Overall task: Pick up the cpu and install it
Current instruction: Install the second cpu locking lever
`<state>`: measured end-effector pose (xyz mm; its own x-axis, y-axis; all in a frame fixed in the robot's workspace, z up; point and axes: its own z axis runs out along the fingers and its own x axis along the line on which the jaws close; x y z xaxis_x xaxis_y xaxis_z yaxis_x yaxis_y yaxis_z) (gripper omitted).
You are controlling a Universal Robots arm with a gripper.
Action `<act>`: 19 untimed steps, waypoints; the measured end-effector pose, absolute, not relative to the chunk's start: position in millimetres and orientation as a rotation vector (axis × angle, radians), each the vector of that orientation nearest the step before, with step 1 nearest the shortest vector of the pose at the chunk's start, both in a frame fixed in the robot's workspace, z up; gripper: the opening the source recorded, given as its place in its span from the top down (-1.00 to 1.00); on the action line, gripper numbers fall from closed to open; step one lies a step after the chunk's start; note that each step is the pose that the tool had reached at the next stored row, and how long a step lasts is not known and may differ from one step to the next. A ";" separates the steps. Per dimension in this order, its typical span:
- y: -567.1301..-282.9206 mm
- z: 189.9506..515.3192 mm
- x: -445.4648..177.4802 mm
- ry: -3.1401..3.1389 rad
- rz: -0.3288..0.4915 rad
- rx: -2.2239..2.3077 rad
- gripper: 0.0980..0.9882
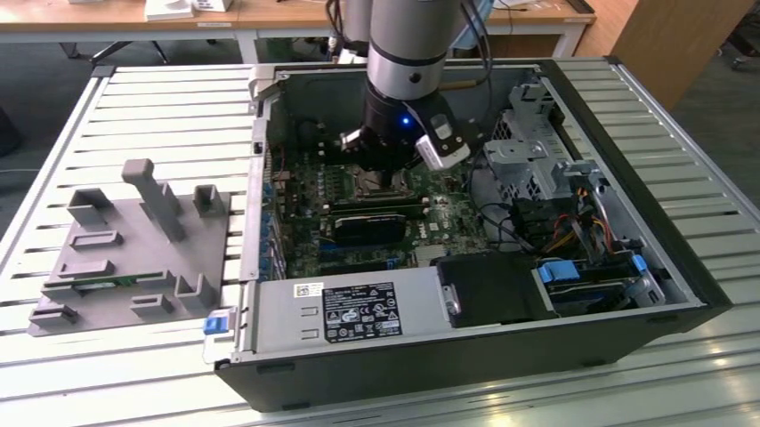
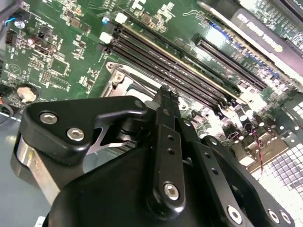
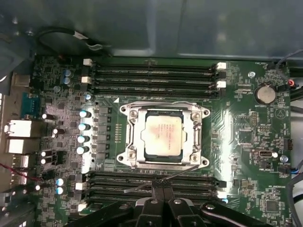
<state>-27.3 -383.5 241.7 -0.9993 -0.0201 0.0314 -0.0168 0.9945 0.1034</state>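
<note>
CPU seated in socket; gripper above it, holding nothing.

In the exterior view I see, from its left, a grey fixture (image 1: 125, 245) on the slatted table (image 1: 166, 116), then the open case (image 1: 618, 222) with my arm lowered inside over the board (image 1: 303, 240). In the first wrist view the cpu (image 3: 164, 135) lies flat inside the socket frame (image 3: 127, 135), between two banks of memory slots (image 3: 151, 75). My gripper (image 3: 163, 187) hangs just above the nearer bank, fingertips (image 3: 156, 186) pressed together and empty, apart from the cpu.
</note>
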 end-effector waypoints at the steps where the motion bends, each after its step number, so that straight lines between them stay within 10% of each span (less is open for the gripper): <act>1: -383.7 241.5 -29.3 -3.105 -0.161 0.029 0.98; 19: -384.1 219.7 -45.8 -3.104 -0.182 0.029 0.98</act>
